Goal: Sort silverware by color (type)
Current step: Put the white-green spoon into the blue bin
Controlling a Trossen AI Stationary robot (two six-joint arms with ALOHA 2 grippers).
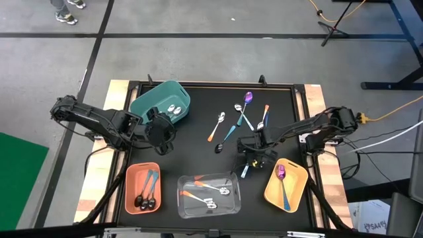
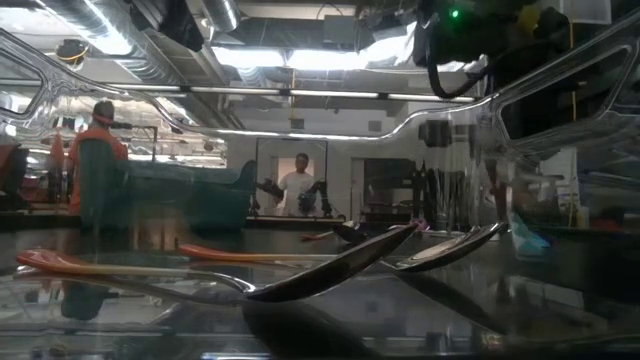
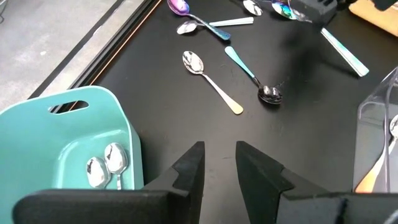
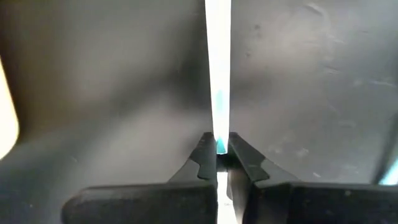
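Right gripper (image 4: 217,163), lower center of the frame, jaws clenched on a teal spoon handle (image 4: 217,74); left gripper (image 3: 219,163) jaws released beside the teal bin (image 3: 68,146).

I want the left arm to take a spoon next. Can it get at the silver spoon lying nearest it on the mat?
Probably yes. The left gripper is open and empty, and the silver spoon lies alone on bare mat ahead of it, nothing between.

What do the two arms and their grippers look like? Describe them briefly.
Both arms are dark, jointed and slim, with black cables trailing off the table's sides. The left gripper has two black, wedge-shaped fingers with stepped inner edges. The right gripper has the same black angular fingers.
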